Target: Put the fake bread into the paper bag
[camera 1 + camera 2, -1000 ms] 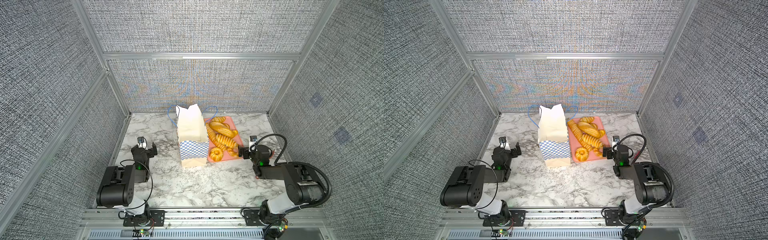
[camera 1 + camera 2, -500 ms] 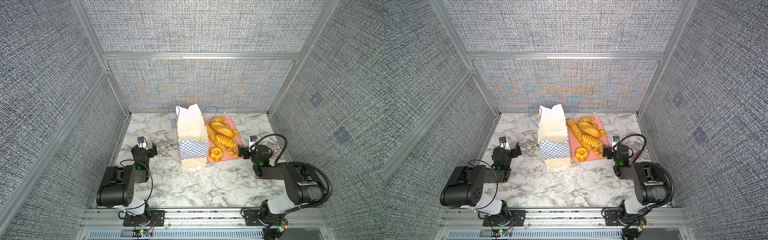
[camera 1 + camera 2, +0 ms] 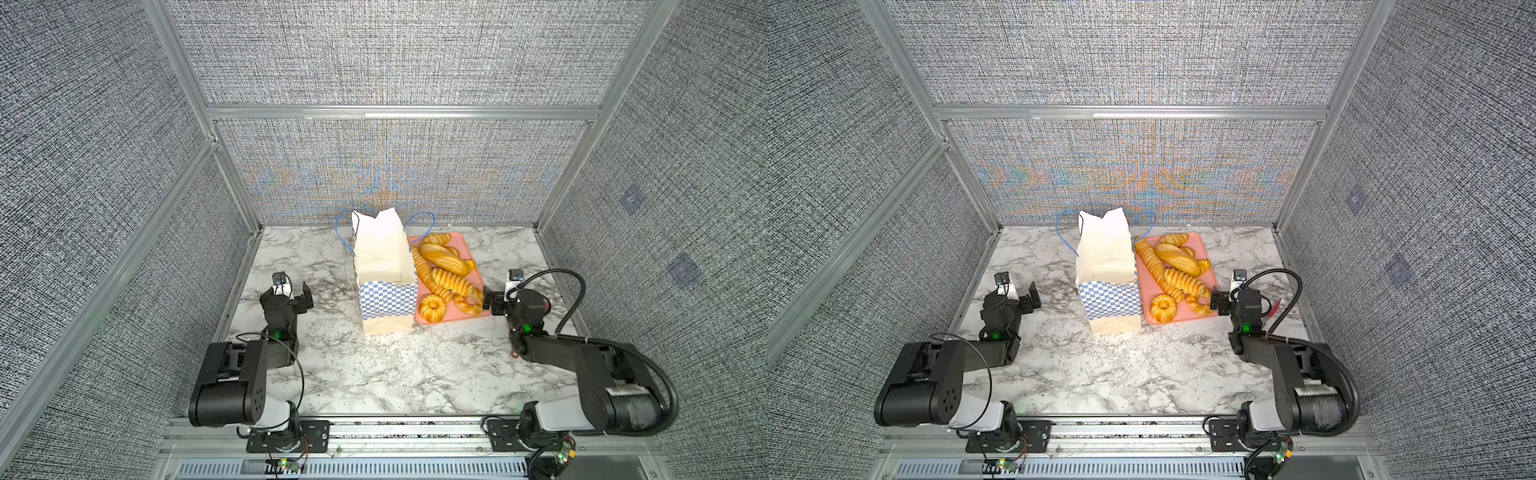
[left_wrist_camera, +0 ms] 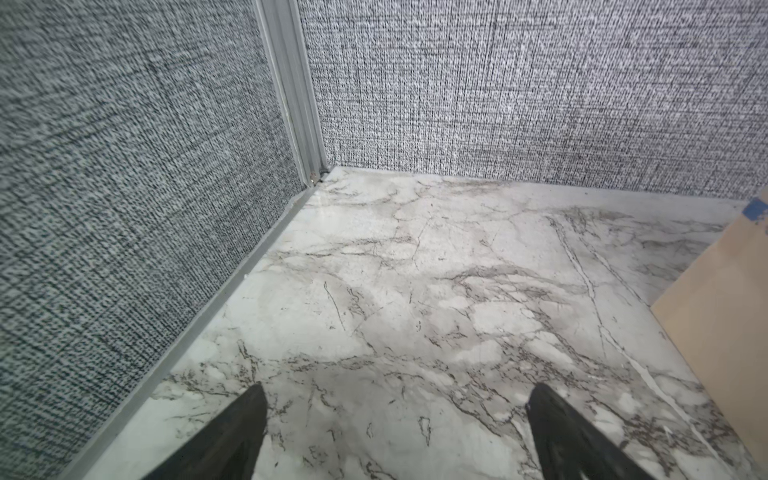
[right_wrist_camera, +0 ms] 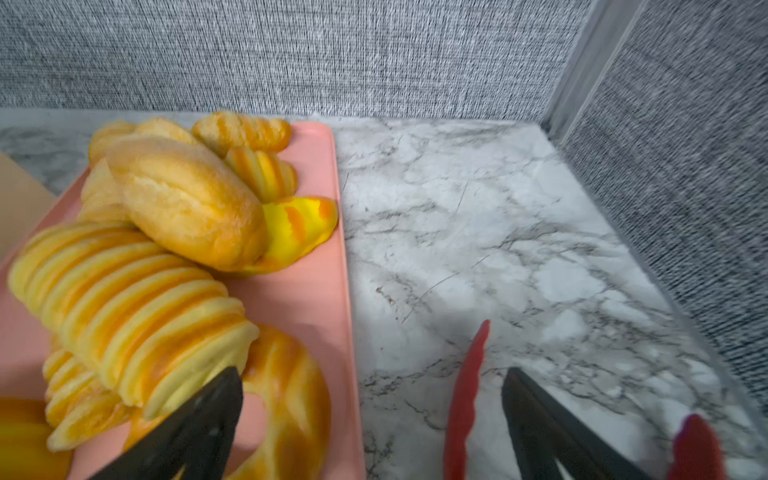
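I'm reading the right gripper (image 5: 370, 374) as the nearer one. The fake bread (image 3: 446, 270) is lying heaped on the pink tray (image 3: 468, 245), and in both top views that gripper is hovering at the tray's near right corner, with the pile stretching away from it to the left and toward the far side. The long ridged loaves (image 3: 455, 282) are running diagonally, far left to near right, so their near ends are pointing roughly at the gripper, and a curved bun (image 5: 291, 395) is sitting closest to it. In the right wrist view the jaws are standing wide and holding nothing. They are straddling the tray's right edge, one finger over the bun and a ridged loaf's end, the other over the marble table (image 5: 478, 208) just beside the red tongs (image 5: 467, 386). Whether that finger is touching the bread I cannot tell. The paper bag (image 3: 384, 266) is standing upright just left of the tray, so I'm judging that any loaf will be travelling leftward and up over its rim; how far its mouth is gaping I cannot tell. The left gripper (image 4: 397, 388) is hanging well apart on the bag's left side, jaws wide and empty over bare marble.
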Available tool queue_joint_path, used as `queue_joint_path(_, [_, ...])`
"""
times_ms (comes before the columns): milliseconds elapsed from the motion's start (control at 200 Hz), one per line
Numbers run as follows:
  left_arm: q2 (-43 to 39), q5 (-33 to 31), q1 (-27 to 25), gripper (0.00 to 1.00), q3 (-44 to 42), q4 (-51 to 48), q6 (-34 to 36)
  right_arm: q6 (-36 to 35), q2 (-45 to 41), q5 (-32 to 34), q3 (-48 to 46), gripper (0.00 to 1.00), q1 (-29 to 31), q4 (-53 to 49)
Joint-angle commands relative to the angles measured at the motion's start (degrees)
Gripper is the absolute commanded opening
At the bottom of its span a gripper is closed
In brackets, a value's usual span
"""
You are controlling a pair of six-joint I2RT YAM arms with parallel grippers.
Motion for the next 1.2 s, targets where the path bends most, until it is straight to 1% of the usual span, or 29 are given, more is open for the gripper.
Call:
queue_joint_path(0, [-6.2,-6.7,0.0,0.98,2.8,-12.9,-2.8,0.0,-7.6,0.4,1.0,0.99,0.3,-8.9])
queue_joint_path(55, [-10.3,-10.4,0.0,0.98,6.1,-22.5,-6.0,1.5,-12.9,1.7,2.1,0.99,0.4,-14.8])
queue_joint_path(105, [-13.7,-12.1,0.0,0.98,9.1,-31.1,-8.2,4.3,-17.2,3.9,3.7,0.99,0.4,-21.4])
queue_joint_path(195, [-19.3,-11.3,0.0,0.98,14.1,-44.4,-12.1,11.3,-23.4,9.6,8.8,0.99,0.4,-37.5])
queue_joint_path(285, [-23.5,-10.5,0.0,0.98,19.2,-56.9,-18.1,17.2,-26.0,12.2,16.0,0.99,0.5,-53.7])
queue_joint_path(385, [-27.0,-9.0,0.0,0.98,24.3,-68.3,-24.6,22.5,-26.1,10.8,23.2,0.99,0.4,-67.1])
queue_joint_path(455, [-29.1,-7.2,0.0,0.98,27.2,-74.7,-28.3,26.2,-26.2,7.4,27.0,0.99,0.1,-73.9])
queue_joint_path(525, [-31.0,-5.7,0.0,0.98,29.5,-79.7,-32.1,28.9,-27.2,2.5,29.3,0.99,-0.6,-77.7])
queue_joint_path(570, [-32.1,-5.3,0.0,0.98,31.0,-83.2,-36.1,30.6,-27.8,-1.0,30.0,0.99,-1.3,-78.8])
queue_joint_path(615, [-32.9,-2.9,0.0,0.98,32.1,-85.2,-38.2,32.2,-28.4,-4.3,30.8,0.99,-2.1,-80.0])
queue_joint_path(635, [-33.0,-1.2,0.0,0.98,32.6,-85.7,-38.7,32.6,-28.4,-5.6,31.2,0.98,-2.4,-80.8])
queue_joint_path(720, [-31.7,8.4,0.0,0.98,35.1,-87.7,-40.9,32.3,-26.5,-12.1,34.4,0.86,-3.0,-85.0])
queue_joint_path(750, [-30.5,12.0,0.0,0.99,36.3,-88.6,-41.5,31.9,-25.2,-14.0,37.6,0.82,-3.0,-87.0])
queue_joint_path(760, [-30.1,13.9,0.0,0.98,36.5,-88.9,-41.7,31.7,-24.8,-14.7,38.1,0.82,-3.0,-87.6])
queue_joint_path(810, [-28.0,18.6,0.0,0.98,38.7,-90.8,-43.0,30.6,-22.7,-17.9,40.7,0.79,-3.0,-90.5])
queue_joint_path(865, [-26.1,23.3,-0.1,0.92,40.4,-93.3,-43.8,29.7,-21.0,-20.0,42.8,0.79,-2.9,-93.2])
queue_joint_path(910, [-25.1,25.8,-0.3,0.89,42.1,-95.4,-43.8,28.8,-20.0,-21.0,44.2,0.8,-2.8,-94.9])
queue_joint_path(1010, [-24.0,27.0,-1.7,0.85,46.2,-100.8,-41.9,26.8,-18.9,-21.3,46.3,0.83,-2.3,-97.6])
queue_joint_path(1135, [-22.5,25.2,-5.4,0.83,52.4,-108.2,-39.5,25.8,-17.7,-18.8,48.1,0.85,-1.8,-101.6])
queue_joint_path(1195, [-22.3,23.5,-8.1,0.82,54.4,-110.9,-39.3,26.0,-17.1,-17.4,47.9,0.85,-1.8,-103.1])
